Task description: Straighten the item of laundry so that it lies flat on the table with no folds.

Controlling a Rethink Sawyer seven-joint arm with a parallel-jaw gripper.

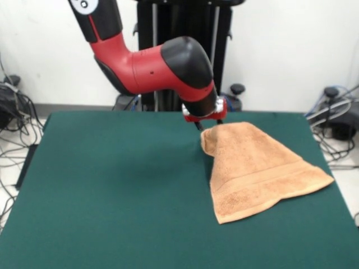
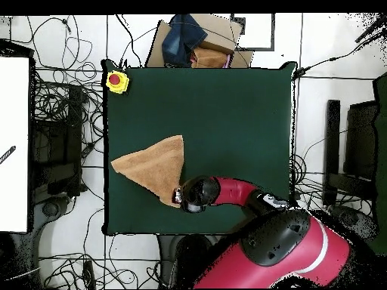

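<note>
The claw [image 1: 201,124] is open at one corner of the peach-orange towel [image 1: 259,171], which is lying folded on the green surface [image 1: 112,185].

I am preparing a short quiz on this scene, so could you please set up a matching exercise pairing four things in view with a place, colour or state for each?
Things:
1. towel
2. table
3. tool
4. yellow box with a red button

Descriptions:
A. dark green top
B. on a table corner in the overhead view
C. peach-orange, bunched to a narrow point at one end and fanned wide at the other
D. at the towel's narrow end, fingers hidden

Pairs: 1-C, 2-A, 3-D, 4-B
</note>
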